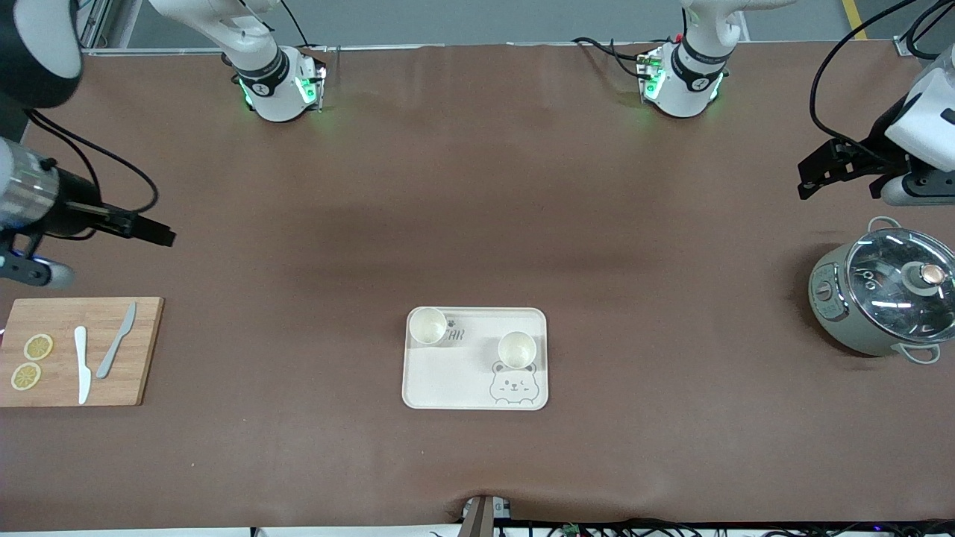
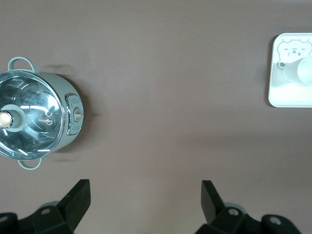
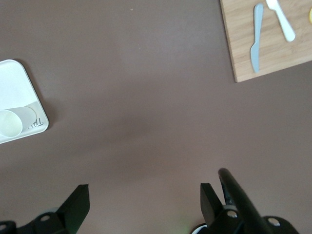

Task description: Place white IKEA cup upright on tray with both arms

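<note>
**Two cups upright on the tray, both arms drawn back**

Front view: the tray (image 1: 475,359) lies on the brown table (image 1: 477,224), near the front camera, midway between the two ends. Two white cups stand upright on it: one cup (image 1: 427,325) at the tray's farther corner toward the right arm's end, the other cup (image 1: 516,349) just above the bear drawing (image 1: 513,388). The right gripper (image 1: 153,231) hangs over bare table above the cutting board (image 1: 78,350), which carries two knives and lemon slices. The left gripper (image 1: 813,175) hangs over the table near the lidded pot (image 1: 884,298).

Left wrist view: fingers (image 2: 78,197) spread wide, holding nothing; pot and tray well apart.

Right wrist view: fingers (image 3: 78,202) spread wide, empty, over bare table between tray and board.
</note>
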